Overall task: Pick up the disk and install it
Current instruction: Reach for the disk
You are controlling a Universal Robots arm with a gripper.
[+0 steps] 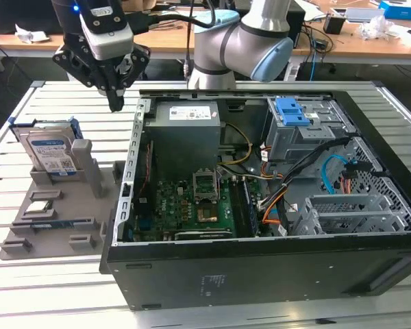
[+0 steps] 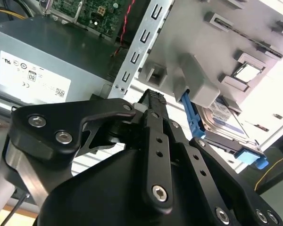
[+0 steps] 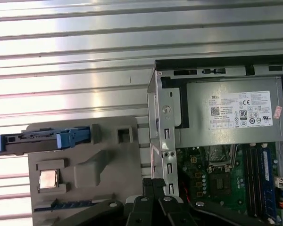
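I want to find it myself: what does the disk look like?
Find the open black computer case. At the exterior view's left sits a grey tray; the disk stands upright on it. Only it is silver with a blue frame.

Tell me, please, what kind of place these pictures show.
Most likely a robotics lab or test workshop. A robot arm works at a slatted metal table carrying an open computer case and a grey fixture holding the disk; cluttered desks run behind.

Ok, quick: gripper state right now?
Gripper: shut, holding nothing, above the table beside the computer case. The disk stands in the grey holder.
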